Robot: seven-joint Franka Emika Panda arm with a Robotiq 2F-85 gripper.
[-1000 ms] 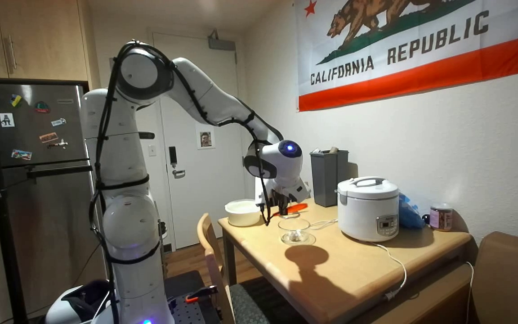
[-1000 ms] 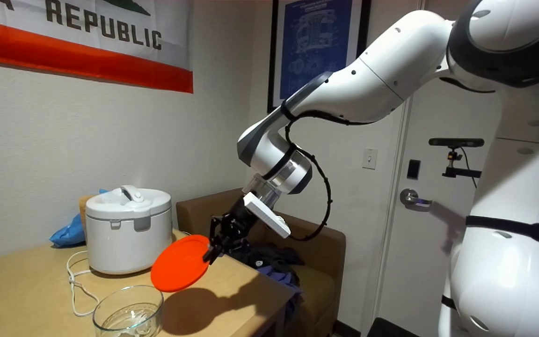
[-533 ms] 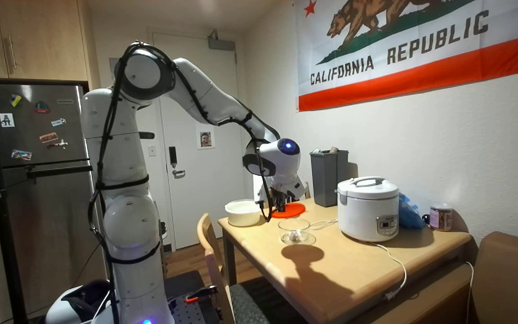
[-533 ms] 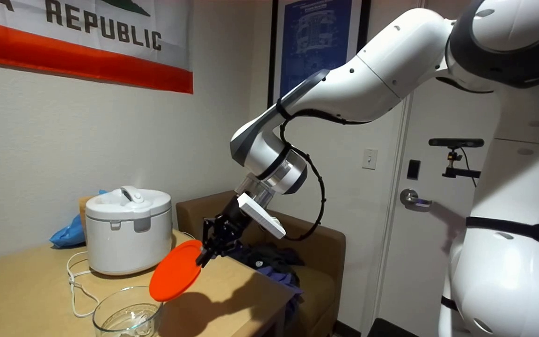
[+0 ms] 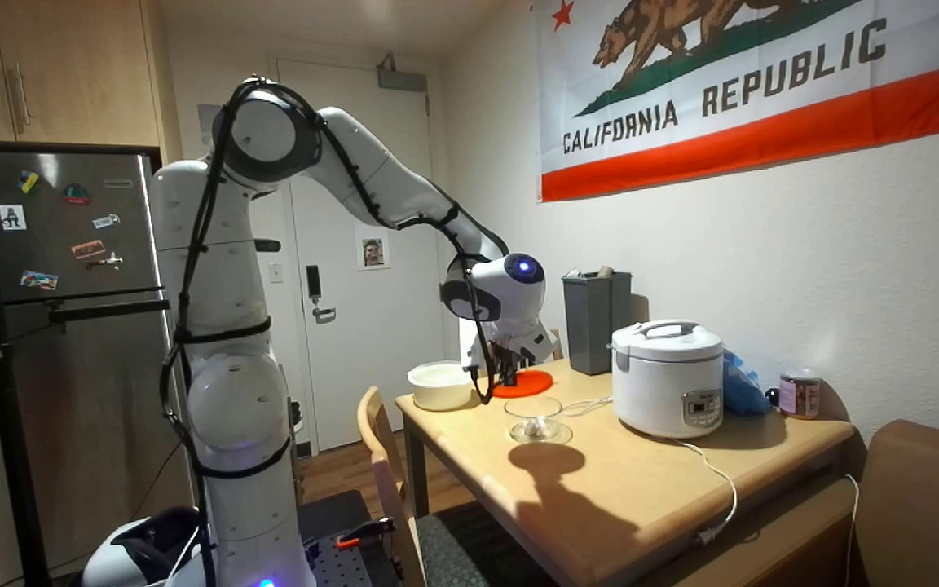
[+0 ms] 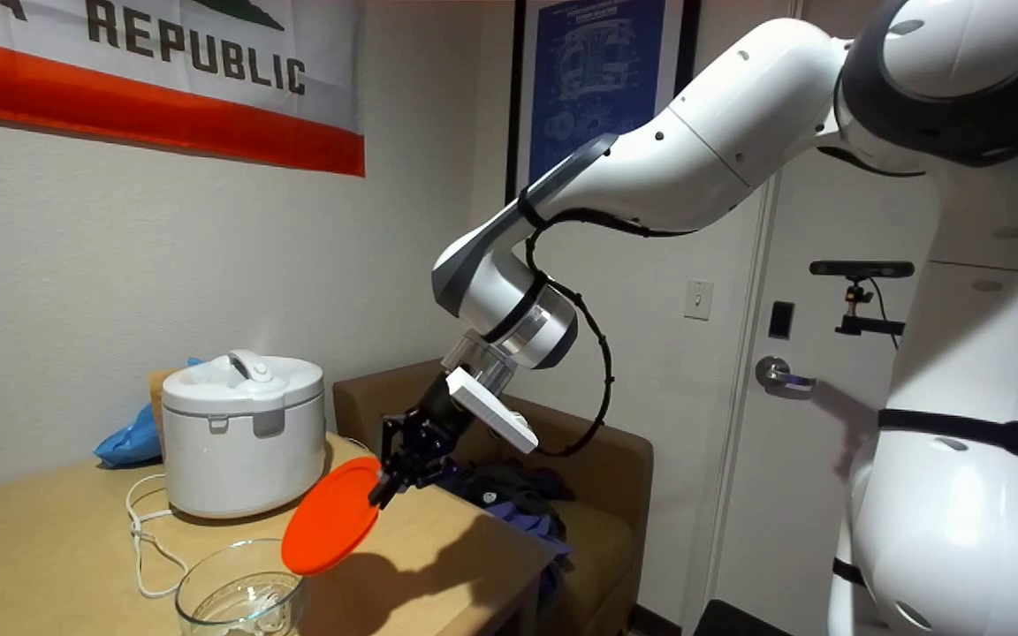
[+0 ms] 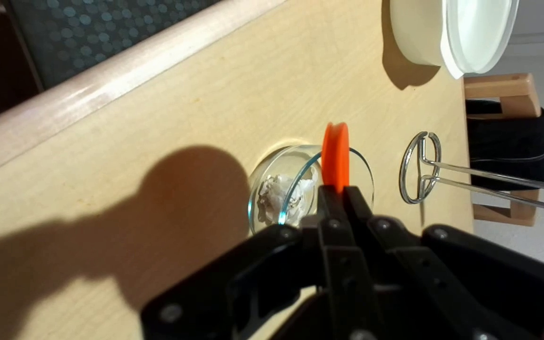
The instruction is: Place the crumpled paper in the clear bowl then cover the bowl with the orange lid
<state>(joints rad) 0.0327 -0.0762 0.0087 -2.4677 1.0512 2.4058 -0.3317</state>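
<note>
My gripper [image 7: 340,191] is shut on the edge of the orange lid [image 7: 335,153], which shows edge-on in the wrist view. In an exterior view the lid [image 6: 330,517] hangs tilted from the fingertips [image 6: 378,499], its low edge overlapping the rim of the clear bowl [image 6: 184,592]; I cannot tell if they touch. The white crumpled paper [image 7: 281,196] lies inside the clear bowl [image 7: 253,208], which stands on the table. In an exterior view the gripper [image 5: 509,381] and lid [image 5: 528,383] show behind the bowl [image 5: 535,399]. The lid and fingers hide part of the bowl in the wrist view.
A white rice cooker [image 5: 665,379] stands near the bowl, with its cord [image 6: 142,530] on the table. An opaque white bowl [image 7: 480,33] and a metal wire stand [image 7: 420,167] are at the table's far end. A grey bin [image 5: 588,322] is behind.
The gripper has moved slightly down and toward the bowl with the lid. The lid has turned, and its low edge now overlaps the bowl's rim in view. It moved little in the last half second.
</note>
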